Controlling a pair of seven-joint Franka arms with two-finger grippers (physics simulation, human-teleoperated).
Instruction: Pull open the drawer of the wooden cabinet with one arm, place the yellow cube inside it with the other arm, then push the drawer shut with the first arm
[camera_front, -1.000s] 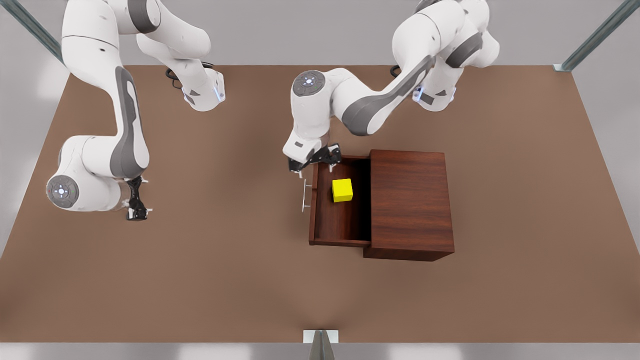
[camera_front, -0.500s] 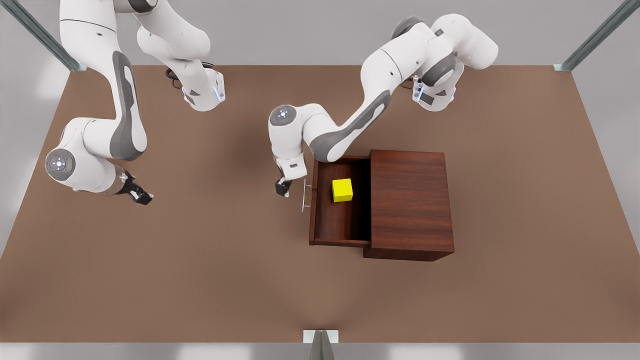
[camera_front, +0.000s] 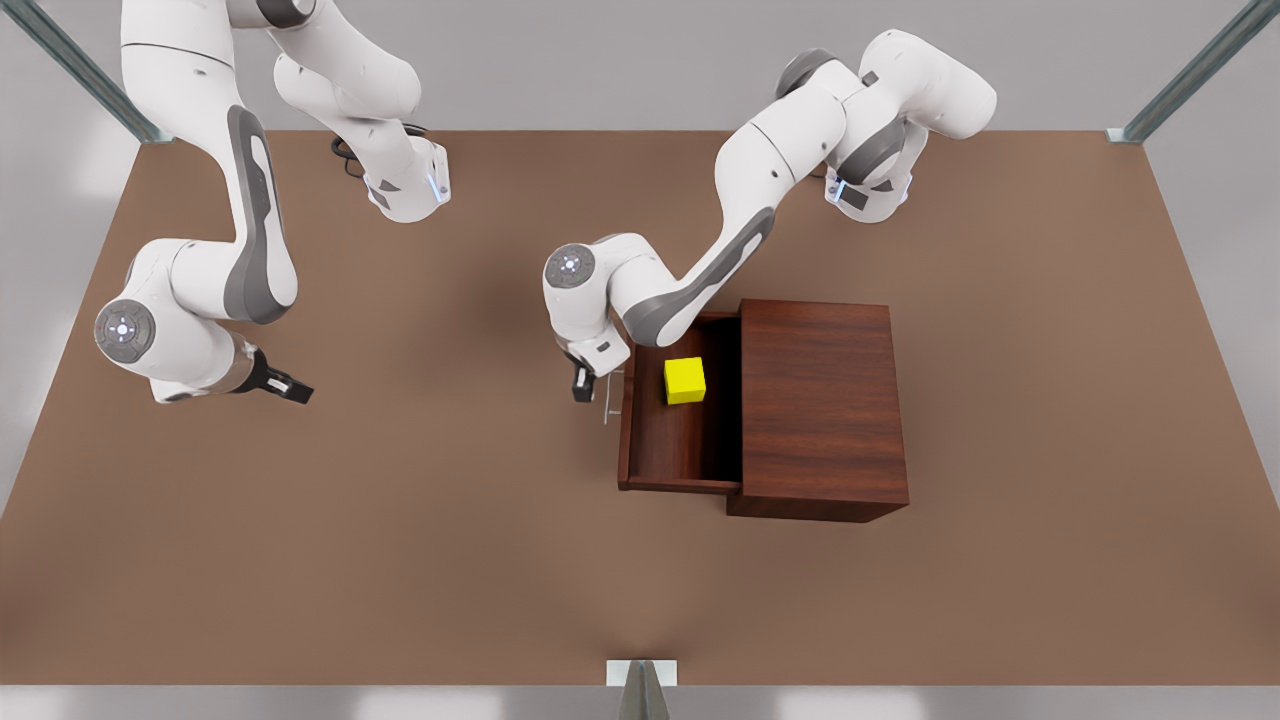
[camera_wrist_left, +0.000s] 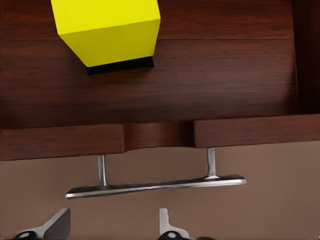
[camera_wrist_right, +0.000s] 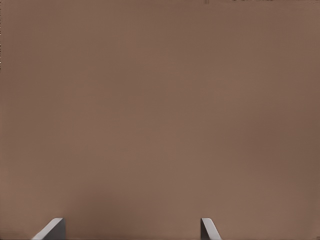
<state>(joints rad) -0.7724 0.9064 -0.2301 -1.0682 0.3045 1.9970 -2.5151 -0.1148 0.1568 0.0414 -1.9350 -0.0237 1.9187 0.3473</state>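
One yellow cube in open drawer, left hand spread beside its handle, perhaps not touching, right hand wide, waiting.

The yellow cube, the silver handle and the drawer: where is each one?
yellow cube (camera_front: 685, 380), front view, its top face.
silver handle (camera_wrist_left: 155, 186), left wrist view, middle of the bar.
drawer (camera_front: 680, 450), front view, its bare floor.

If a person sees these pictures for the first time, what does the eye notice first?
The yellow cube stands out, lying inside the pulled-out drawer of the wooden cabinet. The open left gripper sits just in front of the drawer's silver handle. The right gripper, also open, waits over bare table at the front view's left.
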